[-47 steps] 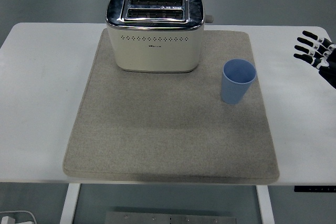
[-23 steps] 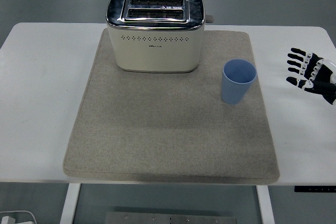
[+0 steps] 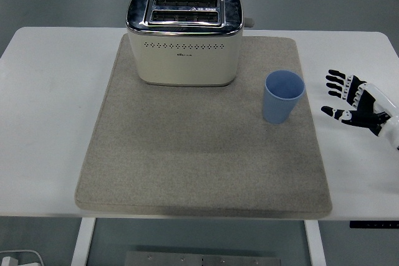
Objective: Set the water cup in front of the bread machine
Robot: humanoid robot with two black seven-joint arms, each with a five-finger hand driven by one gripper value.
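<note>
Right hand (image 3: 355, 101), fingers spread and holding nothing, hovers over the table (image 3: 50, 91) near the cup, apart from it. We then list the scene from largest to smallest. Table: white, carrying everything. Mat (image 3: 187, 154): grey, covering the middle of the table. Toaster (image 3: 184, 38): cream and chrome, at the mat's far edge. Cup (image 3: 283, 96): blue, upright, empty as far as we can see, on the mat to the toaster's right and slightly nearer us. We judge the task barely begun: grasp, carry and placement in front of the toaster all remain.
</note>
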